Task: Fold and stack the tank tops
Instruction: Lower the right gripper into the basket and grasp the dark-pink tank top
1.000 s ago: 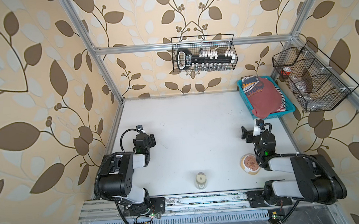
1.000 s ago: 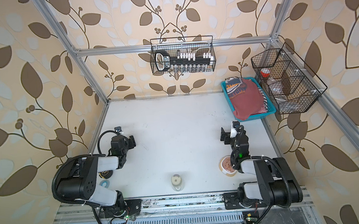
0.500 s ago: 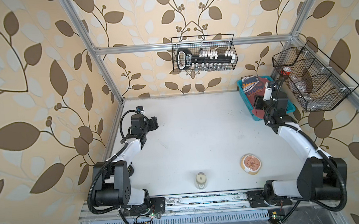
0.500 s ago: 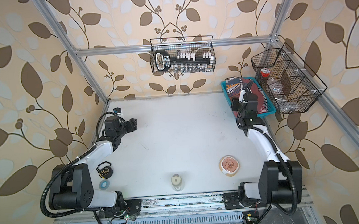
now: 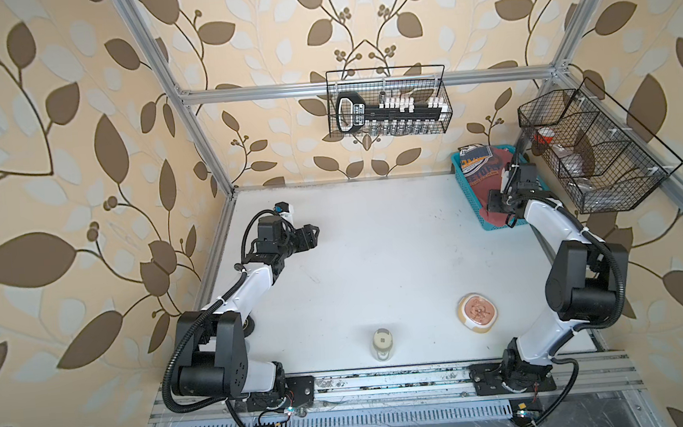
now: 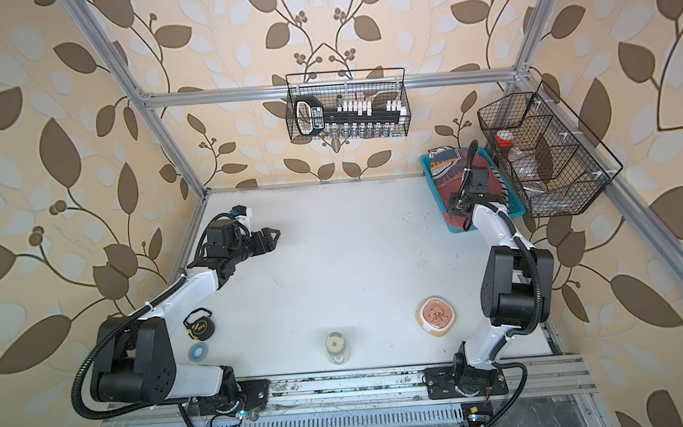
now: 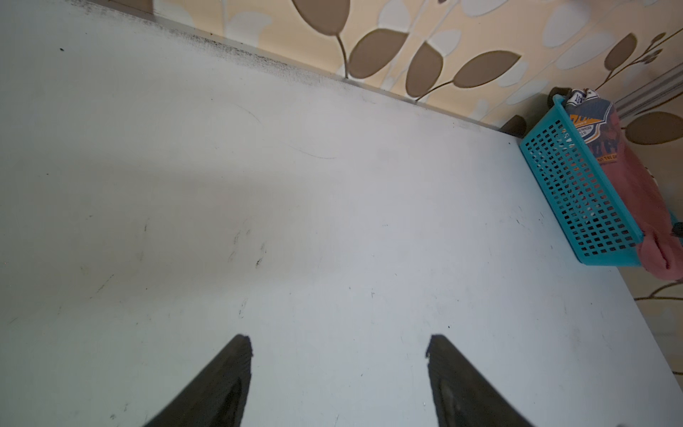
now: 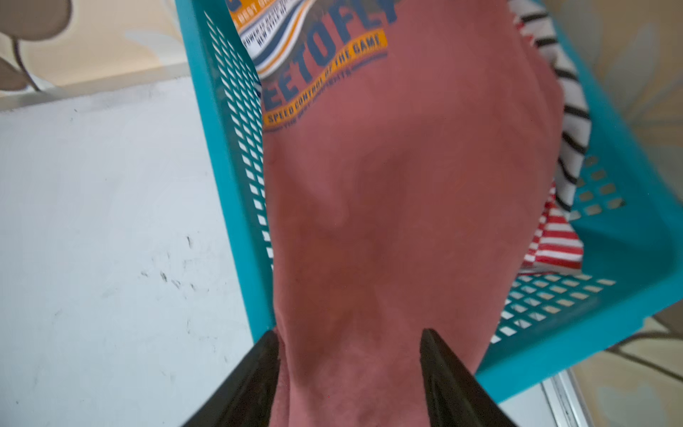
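The brick-red tank top (image 8: 406,166) with a navy and orange print fills a teal basket (image 5: 464,180) at the table's back right corner and hangs over its near end. A red-and-white striped tank top (image 8: 554,244) lies under it, beside black-and-white striped cloth. My right gripper (image 8: 349,338) straddles the red top's hanging end, its jaws apart with cloth between them; in both top views it (image 5: 493,206) (image 6: 454,210) is at the basket's near end. My left gripper (image 7: 338,345) is open and empty, hovering over bare table at the left (image 5: 312,235).
A small jar (image 5: 383,342) and a round lidded dish (image 5: 479,312) stand near the front edge. A tape measure (image 6: 199,325) and a tape roll (image 6: 198,353) lie by the left arm's base. Wire baskets hang on the back wall (image 5: 388,108) and right wall (image 5: 589,153).
Both arms have stretched out from their folded poses near the front. The right gripper reached the basket and its jaws narrowed around the red cloth. The left gripper moved toward the table's middle.
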Robot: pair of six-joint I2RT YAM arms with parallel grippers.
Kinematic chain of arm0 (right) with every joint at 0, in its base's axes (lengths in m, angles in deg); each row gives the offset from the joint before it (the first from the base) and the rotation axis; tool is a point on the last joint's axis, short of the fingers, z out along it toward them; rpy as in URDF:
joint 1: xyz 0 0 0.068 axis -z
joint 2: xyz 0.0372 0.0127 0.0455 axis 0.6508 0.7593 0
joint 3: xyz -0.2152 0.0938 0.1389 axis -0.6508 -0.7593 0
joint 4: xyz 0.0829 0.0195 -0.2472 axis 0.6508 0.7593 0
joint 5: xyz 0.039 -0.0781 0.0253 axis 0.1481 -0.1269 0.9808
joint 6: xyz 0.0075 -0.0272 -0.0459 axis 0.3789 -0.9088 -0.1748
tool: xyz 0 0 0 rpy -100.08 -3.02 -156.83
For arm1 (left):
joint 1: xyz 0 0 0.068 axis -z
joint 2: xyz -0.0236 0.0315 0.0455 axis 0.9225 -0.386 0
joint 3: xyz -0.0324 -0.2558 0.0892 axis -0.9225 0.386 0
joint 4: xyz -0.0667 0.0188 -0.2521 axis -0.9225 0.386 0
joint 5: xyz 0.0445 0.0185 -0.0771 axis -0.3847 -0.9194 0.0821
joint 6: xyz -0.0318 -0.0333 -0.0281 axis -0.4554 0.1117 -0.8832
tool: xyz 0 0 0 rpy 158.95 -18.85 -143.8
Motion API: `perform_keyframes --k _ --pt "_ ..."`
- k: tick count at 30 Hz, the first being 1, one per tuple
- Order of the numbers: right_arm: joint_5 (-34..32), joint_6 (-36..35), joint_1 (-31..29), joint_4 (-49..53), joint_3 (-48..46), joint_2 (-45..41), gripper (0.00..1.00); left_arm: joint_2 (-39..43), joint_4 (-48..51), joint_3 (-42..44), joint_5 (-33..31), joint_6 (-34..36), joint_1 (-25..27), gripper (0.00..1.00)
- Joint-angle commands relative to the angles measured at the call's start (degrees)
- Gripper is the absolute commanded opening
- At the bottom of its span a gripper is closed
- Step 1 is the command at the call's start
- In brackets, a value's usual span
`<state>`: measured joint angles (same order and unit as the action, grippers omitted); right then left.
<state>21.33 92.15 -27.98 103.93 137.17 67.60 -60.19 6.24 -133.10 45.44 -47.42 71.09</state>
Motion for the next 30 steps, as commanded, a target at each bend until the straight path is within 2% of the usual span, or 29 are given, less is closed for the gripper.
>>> perform_keyframes --k 1,6,11,19,22,24,26,30 --pt "5.2 1.1 0.8 2.0 2.1 1.6 0.62 1.9 0.2 -2.3 1.9 -0.5 0.4 0.77" --pt "7.5 1.4 0.8 1.8 2.3 3.2 0.6 1.7 0.7 -2.5 1.9 -0.4 0.7 0.78" --pt "11.5 1.9 1.4 3.6 3.4 5.4 0.5 1.8 1.3 -3.0 1.9 -0.3 0.8 0.78" --pt "14.2 2.7 2.0 4.8 4.6 7.2 0.42 1.7 1.7 -3.0 2.0 -0.3 0.9 0.78" --pt "15.0 2.8 2.2 6.1 5.7 8.3 0.31 1.6 1.8 -3.3 2.1 -0.3 1.0 0.78" --pt "15.5 2.8 2.4 6.7 6.1 8.7 0.19 1.6 1.9 -3.4 2.1 -0.2 1.0 0.78" --pt "16.0 2.9 2.5 7.0 6.4 8.9 0.03 1.5 2.0 -3.4 2.1 -0.2 1.0 0.78" --pt "16.1 3.2 2.6 7.0 6.5 7.7 0.0 1.5 2.2 -3.6 2.1 -0.1 1.0 0.78"
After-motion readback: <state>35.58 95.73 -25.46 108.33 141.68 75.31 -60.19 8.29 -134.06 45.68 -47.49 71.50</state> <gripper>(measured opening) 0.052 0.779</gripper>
